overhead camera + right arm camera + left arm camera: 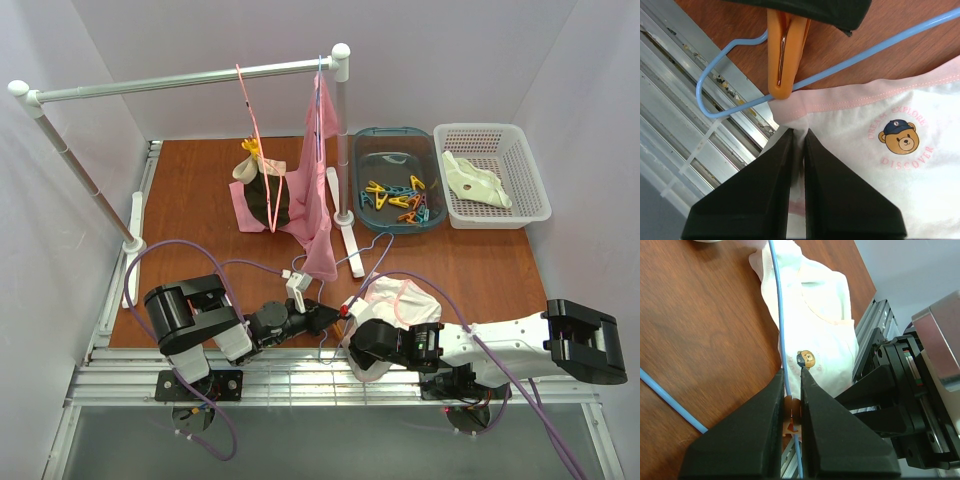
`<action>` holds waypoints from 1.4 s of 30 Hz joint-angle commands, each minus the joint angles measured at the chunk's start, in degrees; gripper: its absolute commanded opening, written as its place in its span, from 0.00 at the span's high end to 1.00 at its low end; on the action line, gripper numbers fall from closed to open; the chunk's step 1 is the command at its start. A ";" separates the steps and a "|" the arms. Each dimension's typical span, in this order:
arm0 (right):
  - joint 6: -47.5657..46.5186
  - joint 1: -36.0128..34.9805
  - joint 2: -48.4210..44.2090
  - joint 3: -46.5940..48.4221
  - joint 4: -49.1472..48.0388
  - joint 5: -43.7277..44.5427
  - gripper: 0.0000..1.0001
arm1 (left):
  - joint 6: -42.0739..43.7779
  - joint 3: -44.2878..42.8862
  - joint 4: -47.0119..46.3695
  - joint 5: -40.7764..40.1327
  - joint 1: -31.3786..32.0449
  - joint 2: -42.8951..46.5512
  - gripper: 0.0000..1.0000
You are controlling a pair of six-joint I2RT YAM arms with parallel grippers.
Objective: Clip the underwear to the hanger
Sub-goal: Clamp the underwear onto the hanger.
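The underwear (880,165), pale white with pink edging and a bear print, lies at the table's near edge (405,298). The light-blue wire hanger (865,50) lies across its waistband, with one end corner over the metal rail. My left gripper (791,377) is shut on an orange clothespin (790,415); the hanger wire (781,315) runs between its fingers. In the right wrist view the clothespin (785,50) has its tip at the wire and waistband. My right gripper (799,134) is shut on a fold of the underwear just below the waistband.
A clothes rail (190,80) spans the back, carrying a pink hanger (250,120) and a hanging pink garment (322,180). Dark olive underwear (268,195) lies below. A teal bin (395,180) holds several clothespins. A white basket (490,175) holds a cream garment.
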State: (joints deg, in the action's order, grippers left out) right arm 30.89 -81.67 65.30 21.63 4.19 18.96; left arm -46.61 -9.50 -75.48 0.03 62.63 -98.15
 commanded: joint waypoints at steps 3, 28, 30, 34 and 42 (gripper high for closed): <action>-0.40 -0.33 0.09 0.78 -1.29 0.90 0.93 | -0.41 -0.96 -22.43 -0.12 0.65 0.59 0.93; -0.84 -0.33 -2.02 1.05 -0.93 1.69 0.94 | 0.38 -2.72 -22.43 -1.53 3.46 -1.96 0.93; -0.84 -0.25 -1.84 1.22 -0.93 1.61 0.94 | 0.55 -3.16 -22.43 -1.88 4.08 -2.31 0.93; -0.92 -0.33 -1.49 1.49 -0.85 1.34 0.94 | 0.64 -3.51 -22.43 -2.14 4.69 -2.92 0.93; -1.10 -0.25 -2.10 1.40 -0.93 1.43 0.94 | 0.73 -2.90 -22.34 -3.11 5.40 -2.92 0.93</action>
State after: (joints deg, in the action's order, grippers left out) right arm 30.37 -81.78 64.12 21.63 4.73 19.33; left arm -46.11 -12.12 -75.48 -2.15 67.18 -100.92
